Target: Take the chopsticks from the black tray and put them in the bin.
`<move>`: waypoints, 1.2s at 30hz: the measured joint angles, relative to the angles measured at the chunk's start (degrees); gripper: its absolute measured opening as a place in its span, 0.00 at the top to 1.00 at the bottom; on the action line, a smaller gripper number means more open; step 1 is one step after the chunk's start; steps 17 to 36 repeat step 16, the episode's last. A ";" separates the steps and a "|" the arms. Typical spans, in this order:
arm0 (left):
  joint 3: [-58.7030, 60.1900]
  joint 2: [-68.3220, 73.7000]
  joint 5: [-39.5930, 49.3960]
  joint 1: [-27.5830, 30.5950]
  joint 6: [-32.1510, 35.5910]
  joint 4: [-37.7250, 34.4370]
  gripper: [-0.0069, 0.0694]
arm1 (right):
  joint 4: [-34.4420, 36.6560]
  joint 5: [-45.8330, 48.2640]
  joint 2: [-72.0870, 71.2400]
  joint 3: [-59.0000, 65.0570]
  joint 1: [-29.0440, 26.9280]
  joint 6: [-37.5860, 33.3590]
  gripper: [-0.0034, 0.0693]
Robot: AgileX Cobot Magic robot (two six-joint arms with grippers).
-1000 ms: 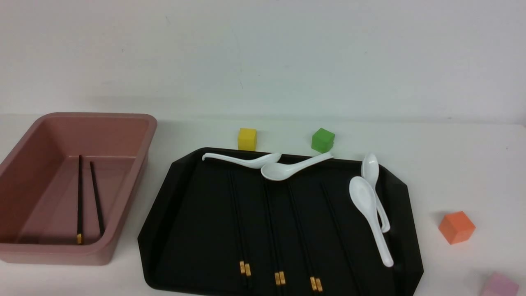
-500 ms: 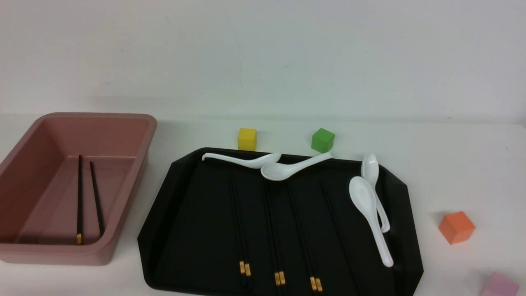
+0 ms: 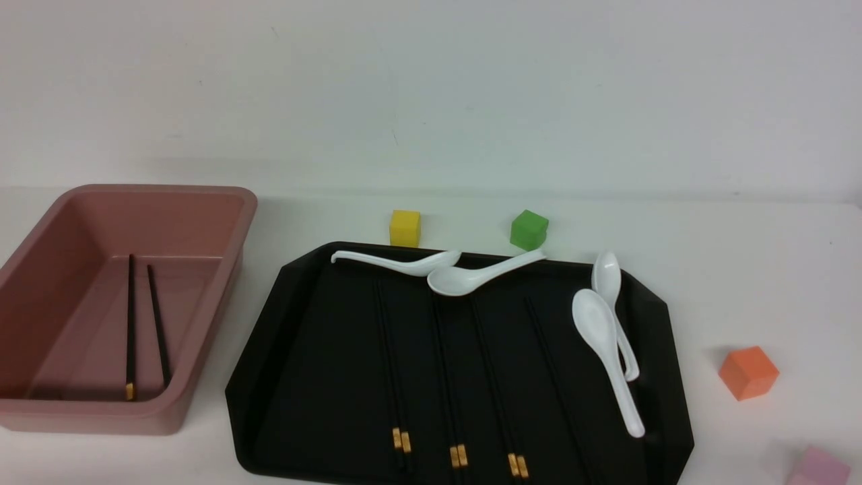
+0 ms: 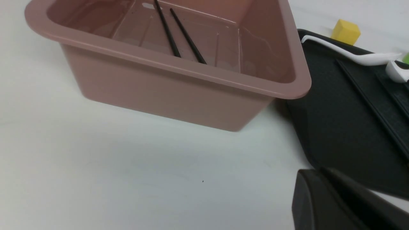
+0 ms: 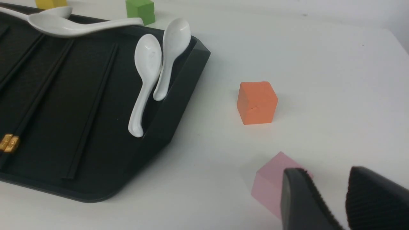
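Observation:
Several pairs of black chopsticks [image 3: 448, 377] with gold bands lie lengthwise in the black tray [image 3: 316, 364]. One more pair [image 3: 145, 323] lies on the floor of the pink bin [image 3: 229, 199], left of the tray. Neither gripper shows in the front view. In the left wrist view my left gripper [image 4: 314, 174] hangs over bare table near the bin's [image 4: 179, 92] corner and the tray's [image 4: 335, 121] edge, fingers together with nothing in them. My right gripper [image 5: 326, 179] stands open and empty over the table right of the tray [image 5: 172, 105], close to a pink cube [image 5: 268, 185].
Several white soup spoons [image 3: 606, 343] lie along the tray's far and right sides. A yellow cube [image 3: 405, 228] and a green cube [image 3: 528, 230] stand behind the tray. An orange cube [image 3: 747, 372] and the pink cube [image 3: 818, 468] sit to its right.

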 joint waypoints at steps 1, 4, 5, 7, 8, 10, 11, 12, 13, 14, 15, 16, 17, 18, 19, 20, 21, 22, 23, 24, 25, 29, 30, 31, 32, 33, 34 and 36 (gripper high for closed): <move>0.00 0.00 0.00 0.00 0.00 0.00 0.87 | 0.00 0.00 0.00 0.00 0.00 0.00 0.62; 0.00 0.00 0.00 0.00 0.00 0.00 0.87 | 0.00 0.00 0.00 0.00 0.00 0.00 0.62; 0.00 0.00 0.00 0.00 0.00 0.00 0.87 | 0.00 0.00 0.00 0.00 0.00 0.00 0.62; 0.00 0.00 0.00 0.00 0.00 0.00 0.86 | 0.00 0.00 0.00 0.00 0.00 0.00 0.62; 0.00 0.00 0.00 0.00 0.00 0.00 0.86 | 0.00 0.00 0.00 0.00 0.00 0.00 0.62; 0.00 0.00 0.00 0.00 0.00 0.00 0.86 | 0.00 0.00 0.00 0.00 0.00 0.00 0.62; 0.00 0.00 0.00 0.00 0.00 0.00 0.86 | 0.00 0.00 0.00 0.00 0.00 0.00 0.62; 0.00 0.00 0.00 0.00 0.00 0.00 0.86 | 0.00 0.00 0.00 0.00 0.00 0.00 0.62; 0.00 0.00 0.00 0.00 0.00 0.00 0.86 | 0.00 0.00 0.00 0.00 0.00 0.00 0.62; 0.00 0.00 0.00 0.00 0.00 0.00 0.86 | 0.00 0.00 0.00 0.00 0.00 0.00 0.62; 0.00 0.00 0.00 0.00 0.00 0.00 0.86 | 0.00 0.00 0.00 0.00 0.00 0.00 0.62; 0.00 0.00 0.00 0.00 0.00 0.00 0.86 | 0.00 0.00 0.00 0.00 0.00 0.00 0.62; 0.00 0.00 0.00 0.00 0.00 0.00 0.86 | 0.00 0.00 0.00 0.00 0.00 0.00 0.62; 0.00 0.00 0.00 0.00 0.00 0.00 0.86 | 0.00 0.00 0.00 0.00 0.00 0.00 0.62; 0.00 0.00 0.00 0.00 0.00 0.00 0.86 | 0.00 0.00 0.00 0.00 0.00 0.00 0.62; 0.00 0.00 0.00 0.00 0.00 0.00 0.86 | 0.00 0.00 0.00 0.00 0.00 0.00 0.62; 0.00 0.00 0.00 0.00 0.00 0.00 0.86 | 0.00 0.00 0.00 0.00 0.00 0.00 0.62; 0.00 0.00 0.00 0.00 0.00 0.00 0.86 | 0.00 0.00 0.00 0.00 0.00 0.00 0.62; 0.00 0.00 0.00 0.00 0.00 0.00 0.86 | 0.00 0.00 0.00 0.00 0.00 0.00 0.62; 0.00 0.00 0.00 0.00 0.00 0.00 0.86 | 0.00 0.00 0.00 0.00 0.00 0.00 0.62; 0.00 0.00 0.00 0.00 0.00 0.00 0.86 | 0.00 0.00 0.00 0.00 0.00 0.00 0.62; 0.00 0.00 0.00 0.00 0.00 0.00 0.86 | 0.00 0.00 0.00 0.00 0.00 0.00 0.62; 0.00 0.00 0.00 0.00 0.00 0.00 0.86 | 0.00 0.00 0.00 0.00 0.00 0.00 0.62; 0.00 0.00 0.00 0.00 0.00 0.00 0.86 | 0.00 0.00 0.00 0.00 0.00 0.00 0.62; 0.00 0.00 0.00 0.00 0.00 0.00 0.86 | 0.00 0.00 0.00 0.00 0.00 0.00 0.62; 0.00 0.00 0.00 0.00 0.00 0.00 0.86 | 0.00 0.00 0.00 0.00 0.00 0.00 0.62; 0.00 0.00 0.00 0.00 0.00 0.00 0.86 | 0.00 0.00 0.00 0.00 0.00 0.00 0.62; 0.00 0.00 0.00 0.00 0.00 0.00 0.86 | 0.00 0.00 0.00 0.00 0.00 0.00 0.62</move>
